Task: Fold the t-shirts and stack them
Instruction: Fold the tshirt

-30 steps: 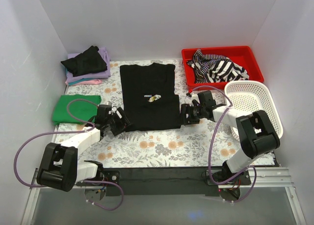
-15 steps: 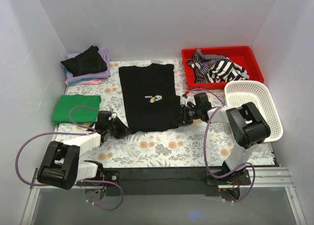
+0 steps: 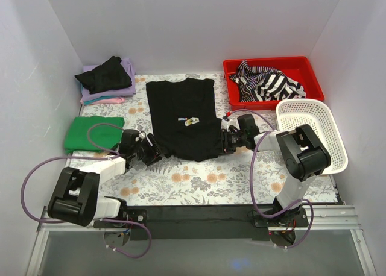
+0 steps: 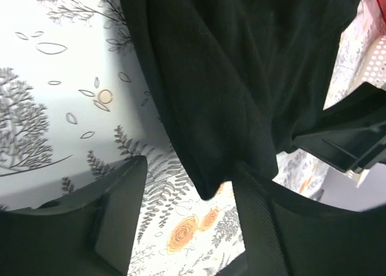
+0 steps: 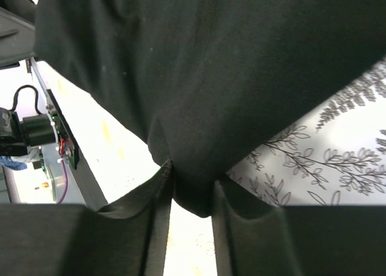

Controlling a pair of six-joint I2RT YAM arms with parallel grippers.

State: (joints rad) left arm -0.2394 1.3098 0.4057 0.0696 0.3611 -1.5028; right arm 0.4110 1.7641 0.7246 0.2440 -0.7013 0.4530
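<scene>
A black t-shirt (image 3: 181,116) with a small chest print lies flat on the floral table covering, collar at the far end. My left gripper (image 3: 158,152) is at its near left hem corner. In the left wrist view its jaws (image 4: 190,213) stand open, and the shirt's corner (image 4: 208,188) hangs between them, brushing the right finger (image 4: 259,222). My right gripper (image 3: 224,141) is at the near right hem corner. Its jaws (image 5: 193,210) are shut on a bunched fold of the black t-shirt (image 5: 211,65).
At the back left a black shirt (image 3: 105,74) lies on folded lilac and pink ones. A folded green shirt (image 3: 90,133) lies left of my left arm. A striped shirt (image 3: 265,83) fills the red bin (image 3: 301,65). A white mesh basket (image 3: 316,131) stands at the right.
Both grippers stayed at the near hem corners. The right one closed on the cloth. The left one closed, then opened again; the near hem is now rumpled.
</scene>
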